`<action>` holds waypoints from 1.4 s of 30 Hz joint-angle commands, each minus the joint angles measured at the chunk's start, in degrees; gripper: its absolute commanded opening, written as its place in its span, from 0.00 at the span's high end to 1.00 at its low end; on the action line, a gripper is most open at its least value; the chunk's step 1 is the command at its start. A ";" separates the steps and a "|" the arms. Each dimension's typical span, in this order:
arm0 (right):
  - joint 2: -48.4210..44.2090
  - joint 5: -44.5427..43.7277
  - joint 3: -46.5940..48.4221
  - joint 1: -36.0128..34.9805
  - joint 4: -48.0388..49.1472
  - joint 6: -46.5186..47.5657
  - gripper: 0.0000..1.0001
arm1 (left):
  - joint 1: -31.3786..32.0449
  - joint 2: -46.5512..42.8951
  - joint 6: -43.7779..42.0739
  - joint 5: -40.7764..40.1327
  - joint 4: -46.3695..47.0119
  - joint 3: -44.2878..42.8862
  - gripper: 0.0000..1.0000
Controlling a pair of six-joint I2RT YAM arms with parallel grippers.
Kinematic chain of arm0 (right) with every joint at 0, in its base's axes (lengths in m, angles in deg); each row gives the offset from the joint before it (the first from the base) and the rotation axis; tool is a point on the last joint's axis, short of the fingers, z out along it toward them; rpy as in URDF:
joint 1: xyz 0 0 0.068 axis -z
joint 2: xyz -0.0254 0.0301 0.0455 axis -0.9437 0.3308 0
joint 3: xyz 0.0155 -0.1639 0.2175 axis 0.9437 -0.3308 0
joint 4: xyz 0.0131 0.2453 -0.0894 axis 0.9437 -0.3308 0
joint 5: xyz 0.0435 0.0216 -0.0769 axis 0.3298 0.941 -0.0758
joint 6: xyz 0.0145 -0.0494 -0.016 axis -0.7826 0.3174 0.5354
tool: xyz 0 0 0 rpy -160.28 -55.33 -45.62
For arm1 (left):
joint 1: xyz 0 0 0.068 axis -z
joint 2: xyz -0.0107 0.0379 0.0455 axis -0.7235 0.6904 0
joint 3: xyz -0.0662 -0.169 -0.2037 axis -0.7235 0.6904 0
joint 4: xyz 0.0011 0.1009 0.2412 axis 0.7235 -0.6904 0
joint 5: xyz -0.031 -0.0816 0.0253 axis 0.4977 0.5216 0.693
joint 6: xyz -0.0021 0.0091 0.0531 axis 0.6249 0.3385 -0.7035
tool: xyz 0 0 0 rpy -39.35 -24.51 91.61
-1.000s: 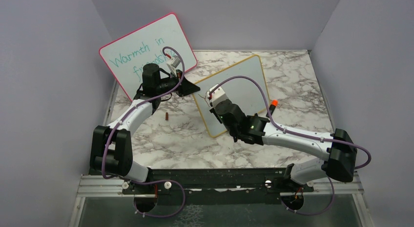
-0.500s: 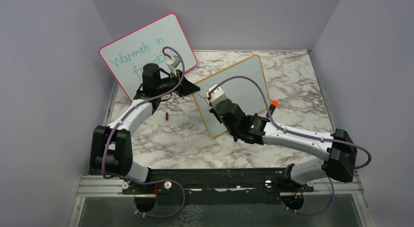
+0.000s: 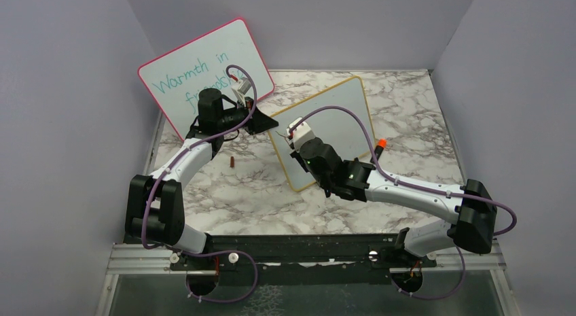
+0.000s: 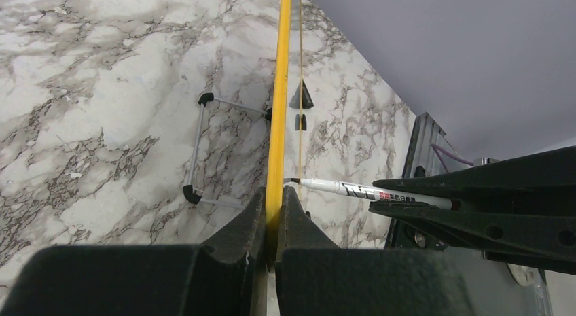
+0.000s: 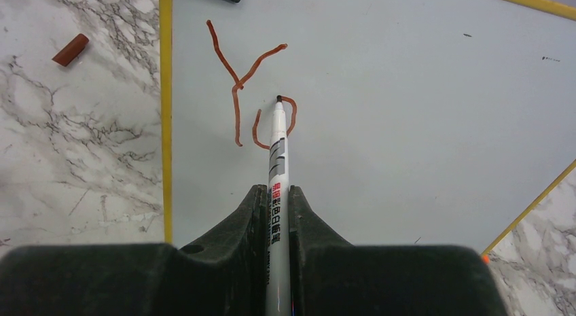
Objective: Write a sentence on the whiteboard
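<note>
**Red-brown strokes on the yellow-framed board**

Red-brown ink marks the upper left part of the whiteboard point(image 5: 407, 126), which stands tilted near the middle of the marble table point(image 3: 224, 194). It is in front of, and to the right of, the pink-framed board point(image 3: 204, 64) with teal writing. Of the sentence point(image 5: 238, 85), only a "Y" and an unfinished loop just to its right show.

My right gripper point(image 5: 275, 194) pinches a white marker point(image 5: 277, 166) between its fingers, the barrel running straight out from them. The dark tip touches the board at the top of that loop.

My left gripper point(image 4: 274, 200) is pressed together on the board's yellow frame, one finger on each face. From that wrist I see the board edge-on, with the marker meeting it from the right. The wire stand point(image 4: 197, 149) with black feet rests on the marble behind the board.

A small red-brown cap point(image 5: 70, 49) lies on the table just left of the board, apart from the frame. Something orange point(image 3: 381, 143) sits by the board's right edge; I cannot tell what it is.
</note>
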 commanded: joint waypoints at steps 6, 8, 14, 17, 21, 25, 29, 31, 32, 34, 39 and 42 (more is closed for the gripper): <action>-0.49 5.06 0.99 0.34 -1.19 -0.44 0.99 | 1.57 2.15 -3.56 2.10 -5.71 0.93 1.00; -0.59 5.10 0.88 0.34 -1.52 -0.44 0.99 | 1.57 2.15 -3.64 2.02 -5.77 0.93 1.00; -0.48 4.70 0.78 0.34 -2.77 -0.97 0.99 | 1.57 2.16 -3.73 2.01 -5.90 0.84 1.00; -0.53 4.50 0.50 0.34 -3.45 -1.22 0.99 | 1.57 2.23 -3.82 2.01 -5.99 0.85 1.00; -0.70 3.97 0.22 0.34 -4.38 -1.55 0.99 | 1.57 2.24 -3.82 1.93 -5.99 0.84 1.00; -0.95 3.80 0.07 0.39 -5.08 -1.76 0.99 | 1.57 2.24 -3.90 1.93 -6.08 0.84 1.00; -1.44 3.57 -0.29 0.35 -5.63 -2.08 0.99 | 1.58 2.24 -3.98 1.93 -6.16 0.84 1.00; -1.60 3.29 -0.59 0.34 -5.50 -2.16 0.99 | 1.58 2.24 -4.00 1.93 -6.25 0.79 1.00; -1.64 3.19 -0.61 0.34 -5.51 -2.11 0.99 | 1.57 2.24 -4.04 1.93 -6.30 0.76 1.00; -2.09 3.66 -0.57 0.34 -5.31 -2.14 0.99 | 1.57 2.28 -4.13 1.84 -6.41 0.74 1.00; -3.69 3.87 -0.97 0.39 -3.94 -1.46 0.99 | 1.61 2.41 -4.31 1.92 -6.65 0.67 1.00; -4.52 1.55 -1.39 0.34 -3.28 -0.16 0.99 | 1.57 2.35 -4.48 1.93 -6.86 0.58 1.00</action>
